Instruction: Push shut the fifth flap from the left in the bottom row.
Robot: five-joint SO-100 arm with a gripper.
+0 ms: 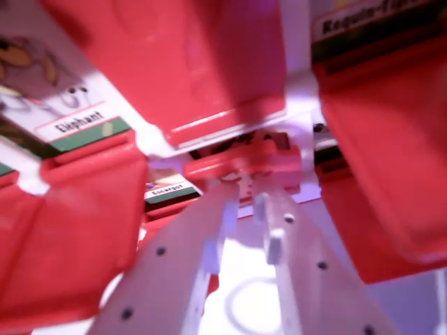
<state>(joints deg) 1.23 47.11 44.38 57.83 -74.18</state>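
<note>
The view is blurred and very close to a game board of red hinged flaps. My white gripper [246, 199] reaches up from the bottom centre. Its two fingers stand nearly together, with only a slim gap and nothing between them. Their tips touch or almost touch a small red flap [241, 164] at the picture's centre, which lies tilted and seen edge-on. Just to the wrist view's left of it is a card label reading "Escargot" [166, 190]. I cannot tell from this view which row or position that flap has.
A large red flap [188, 63] fills the top centre. Another red flap [384, 153] stands at the wrist view's right under a "Requin-tigre" label [363, 17]. A third red flap [70, 230] is at the left below an "Eléphant" card [80, 122].
</note>
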